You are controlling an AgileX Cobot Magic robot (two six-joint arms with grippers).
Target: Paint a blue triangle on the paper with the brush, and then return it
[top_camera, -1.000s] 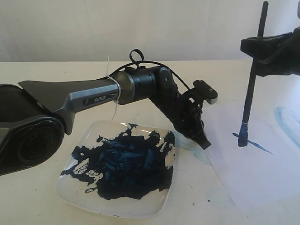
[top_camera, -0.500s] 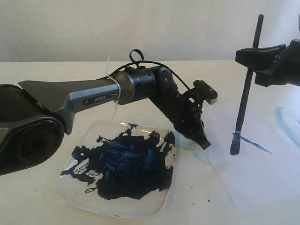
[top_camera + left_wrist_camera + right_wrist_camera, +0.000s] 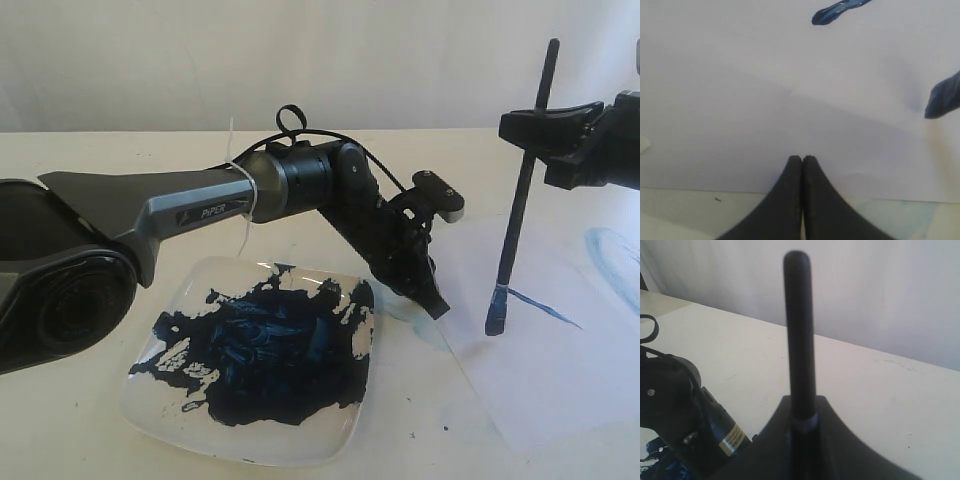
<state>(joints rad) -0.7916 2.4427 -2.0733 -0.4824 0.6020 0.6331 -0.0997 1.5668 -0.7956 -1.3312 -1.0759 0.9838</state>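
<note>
The thin black brush (image 3: 520,205) stands almost upright over the paper (image 3: 560,380), and my right gripper (image 3: 540,125) is shut on its upper shaft. Its blue-stained tip (image 3: 494,320) is just left of a single dark blue stroke (image 3: 540,305); I cannot tell whether it touches the sheet. No blue triangle shows. My left gripper (image 3: 437,305) is shut with nothing in it, its fingertips resting at the paper's near-left edge. The left wrist view shows that gripper (image 3: 802,159) on the paper (image 3: 765,100), with the stroke (image 3: 835,11) and the blurred brush tip (image 3: 944,97) beyond. The right wrist view shows the brush (image 3: 799,330) rising from my right gripper (image 3: 802,412).
A square plate (image 3: 325,440) smeared with dark blue paint lies left of the paper. A faint light-blue smear (image 3: 610,255) marks the paper's far right. The bulky left arm (image 3: 200,205) stretches across the left half of the table, above the plate.
The right gripper has carried the brush leftward. The tip has gone from on the dark stroke to just past its left end. The left arm has not moved.
</note>
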